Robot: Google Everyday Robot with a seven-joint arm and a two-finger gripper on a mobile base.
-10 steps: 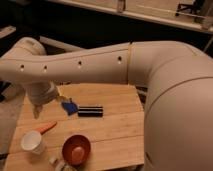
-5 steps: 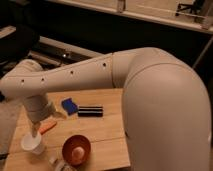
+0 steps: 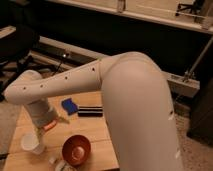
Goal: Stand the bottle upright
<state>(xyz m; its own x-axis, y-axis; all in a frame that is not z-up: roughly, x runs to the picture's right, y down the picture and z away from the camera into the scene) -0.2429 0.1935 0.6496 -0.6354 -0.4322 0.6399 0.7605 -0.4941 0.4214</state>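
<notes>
The bottle (image 3: pixel 59 164) lies on its side at the front edge of the wooden table (image 3: pixel 101 136), just left of the red bowl, with its white cap to the left. It is small, clear and partly cut off by the frame's bottom. My gripper (image 3: pixel 50 122) hangs at the end of the white arm above the table's left part. It sits beside the white paper cup (image 3: pixel 32 143), up and left of the bottle and apart from it. It stands open and holds nothing. The wrist hides most of it.
A red-brown bowl (image 3: pixel 76 149) sits at the table's front middle. A blue object (image 3: pixel 69 105) and a black bar (image 3: pixel 90 110) lie further back. A small orange item (image 3: pixel 47 127) shows under the wrist. My large white arm (image 3: pixel 135 100) blocks the table's right side.
The arm has moved down, and the wrist has dropped from higher above the table's left part to just beside the cup. The objects on the table have not moved.
</notes>
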